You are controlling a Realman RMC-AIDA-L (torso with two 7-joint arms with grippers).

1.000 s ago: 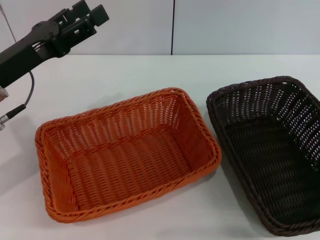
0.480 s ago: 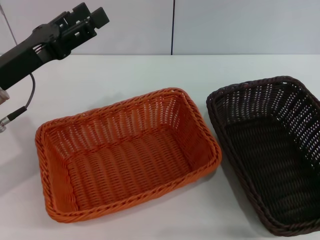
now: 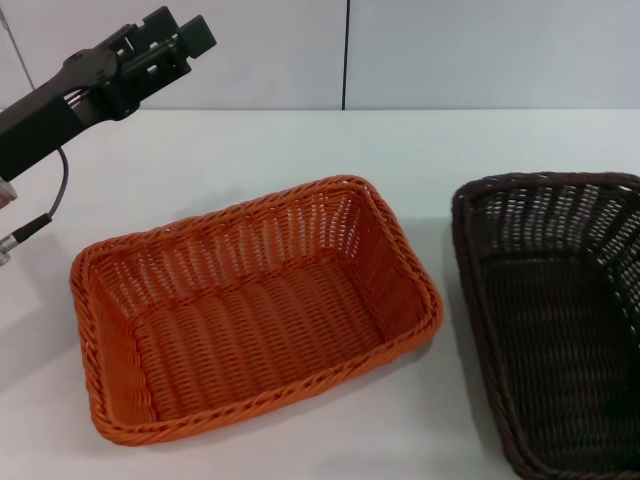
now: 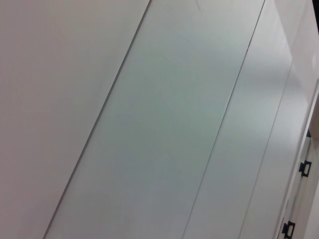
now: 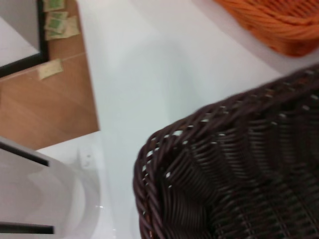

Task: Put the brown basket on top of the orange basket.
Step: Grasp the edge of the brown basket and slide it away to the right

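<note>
The orange basket (image 3: 250, 310) sits empty on the white table, left of centre in the head view. The brown basket (image 3: 560, 320) is to its right, apart from it, and runs off the right and lower edges of that view. The right wrist view looks closely at the brown basket's braided rim (image 5: 199, 129), with a corner of the orange basket (image 5: 269, 22) beyond it. My right gripper does not show in any view. My left gripper (image 3: 190, 38) is held high at the far left, away from both baskets.
The white table (image 3: 300, 140) runs back to a pale panelled wall. A cable and plug (image 3: 30, 225) hang by the left arm. The right wrist view shows the table's edge with wooden floor (image 5: 45, 104) below. The left wrist view shows only wall panels.
The brown basket has shifted to the right and turned, so its near end and right side now leave the head view. The orange basket and the left arm have not moved.
</note>
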